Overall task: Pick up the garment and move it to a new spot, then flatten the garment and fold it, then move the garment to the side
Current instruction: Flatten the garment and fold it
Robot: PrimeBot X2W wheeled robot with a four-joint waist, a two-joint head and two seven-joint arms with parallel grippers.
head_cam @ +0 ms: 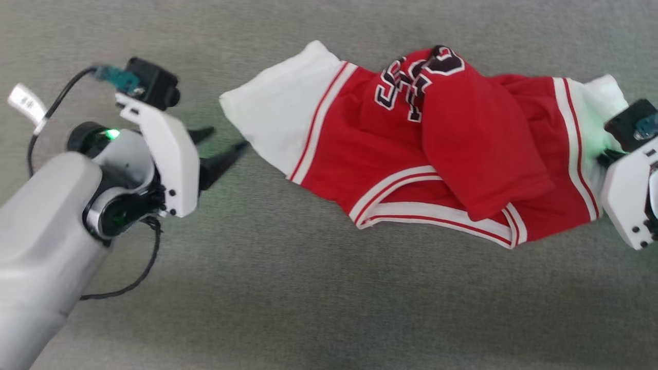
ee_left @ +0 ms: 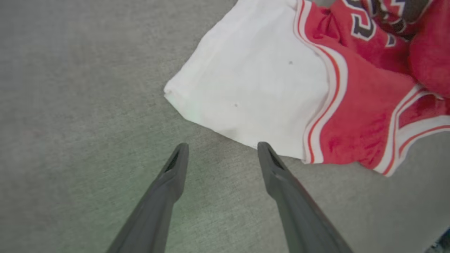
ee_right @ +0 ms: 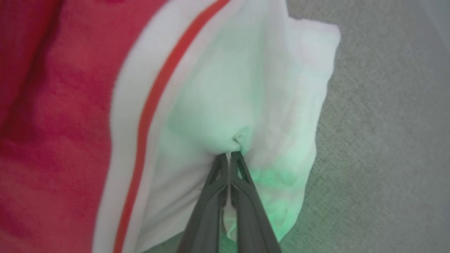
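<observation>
- The garment (head_cam: 462, 154) lies crumpled across the upper middle and right of the head view, on the grey surface (head_cam: 329, 308). Its lettering is bunched near the top.
- The left claw (ee_left: 222, 146) stands wide open and holds nothing. In its wrist view the tips sit just beside the lower edge of the garment's white end, and contact cannot be told.
- The right claw (ee_right: 232, 154) is pinched tight on a fold of the garment's other white end, at the head view's right edge. The cloth puckers at its tips.
</observation>
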